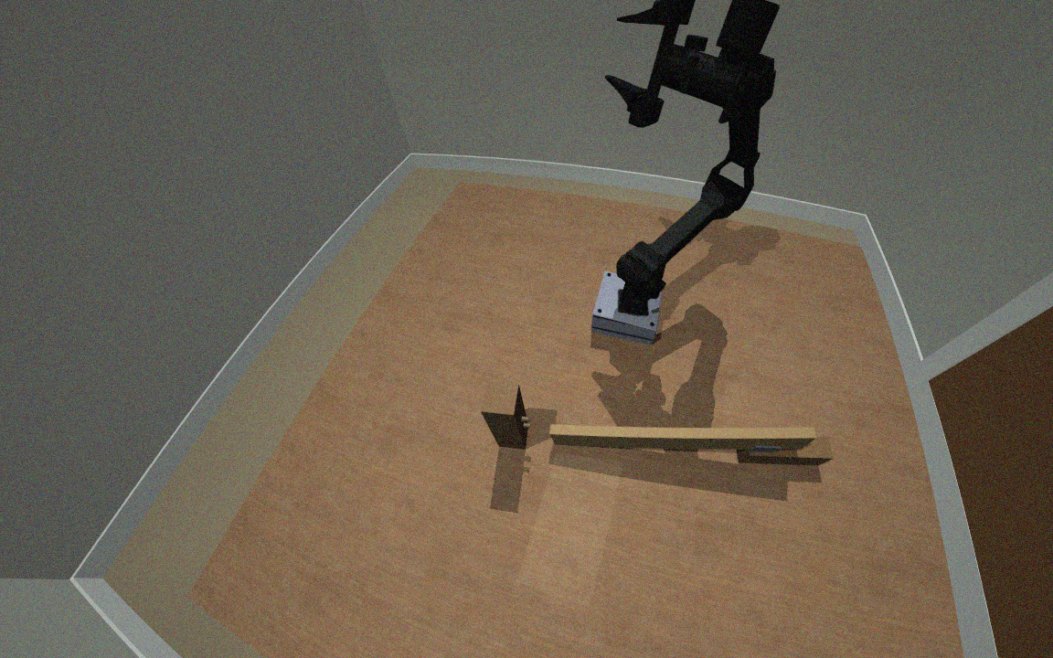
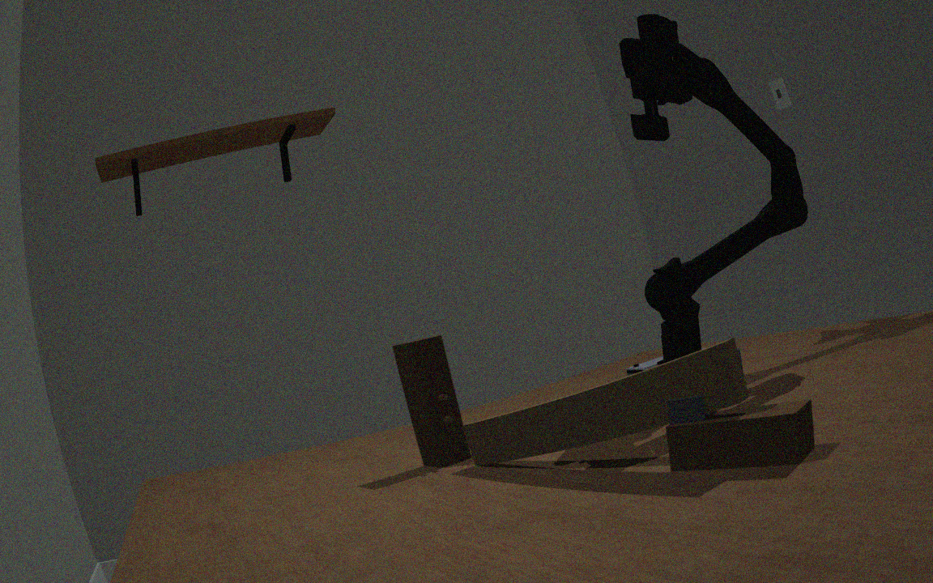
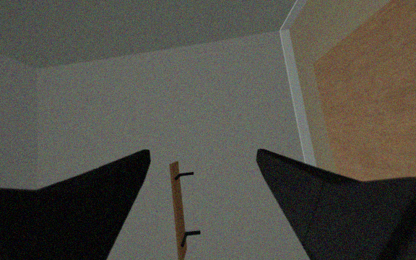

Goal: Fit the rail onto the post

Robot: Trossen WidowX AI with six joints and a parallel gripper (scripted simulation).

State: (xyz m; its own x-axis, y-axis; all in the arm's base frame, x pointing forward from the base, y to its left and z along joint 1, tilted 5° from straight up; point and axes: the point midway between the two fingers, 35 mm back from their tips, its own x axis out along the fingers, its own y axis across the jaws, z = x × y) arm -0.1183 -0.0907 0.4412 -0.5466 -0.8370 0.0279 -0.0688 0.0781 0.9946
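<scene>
The wooden rail (image 1: 677,440) (image 2: 585,413) slopes, its far end high over the low footboard block (image 1: 788,458) (image 2: 742,440) and its near end down on the table. The dark blue bracket (image 1: 763,448) (image 2: 686,409) shows on the block beside the rail. The post (image 1: 505,427) (image 2: 423,402) stands upright before the near end, with two pegs (image 1: 526,422) (image 2: 445,408) pointing toward the rail. In the top view a gap parts the rail's end from the pegs. The rail's holes are not visible. My gripper (image 1: 611,47) (image 3: 205,154) is open and empty, high above the table and away from the rail.
The arm's pale base plate (image 1: 611,304) (image 2: 645,365) sits on the table behind the rail. A wall shelf (image 2: 216,145) (image 3: 178,206) with two black brackets hangs on the wall. The arm's and the rail's shadows fall across the wooden table top (image 1: 399,524) (image 2: 310,521).
</scene>
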